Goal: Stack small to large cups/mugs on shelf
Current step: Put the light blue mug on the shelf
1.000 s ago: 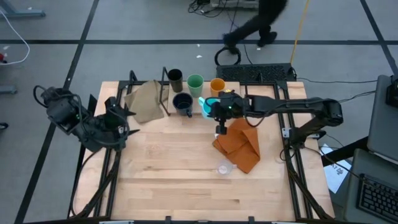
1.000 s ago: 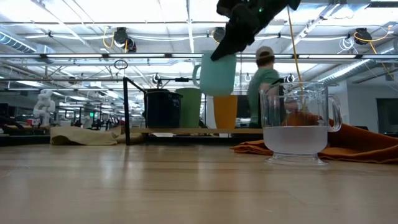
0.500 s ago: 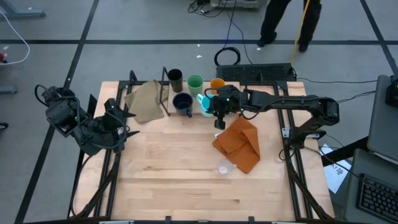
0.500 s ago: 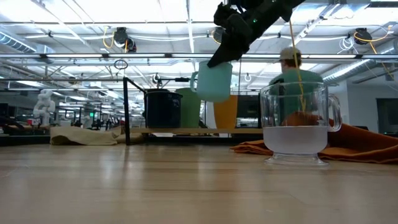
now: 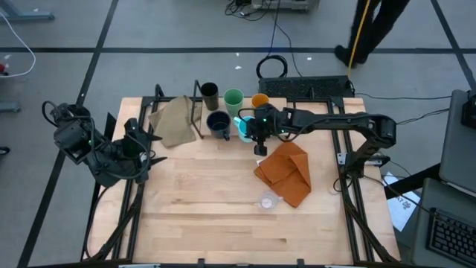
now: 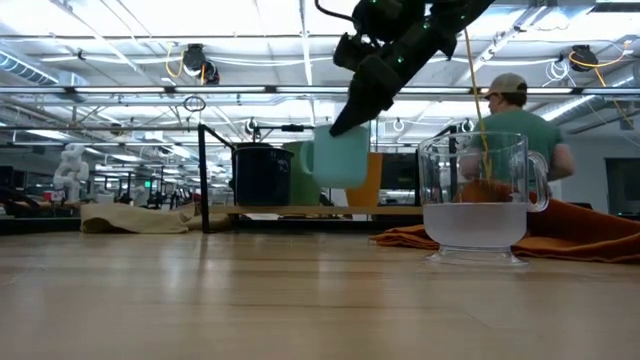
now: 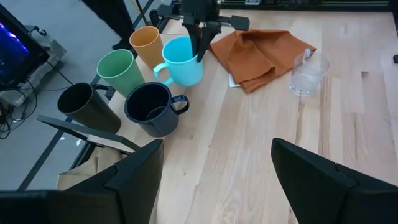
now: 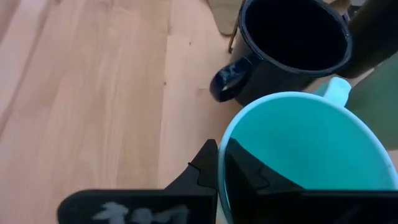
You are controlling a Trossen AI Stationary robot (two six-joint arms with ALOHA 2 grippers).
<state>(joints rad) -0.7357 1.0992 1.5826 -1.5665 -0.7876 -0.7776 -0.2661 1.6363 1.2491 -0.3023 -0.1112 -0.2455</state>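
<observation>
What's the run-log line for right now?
right tool: shut on light blue mug, airborne by navy mug | left tool: open, idle at table's left

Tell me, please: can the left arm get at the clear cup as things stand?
Probably yes. The left gripper waits open at the table's left side, and bare tabletop lies between it and the clear cup.

Probably a lab, ceiling trusses (image 6: pixel 200 92), floor cables (image 5: pixel 279 37)
</observation>
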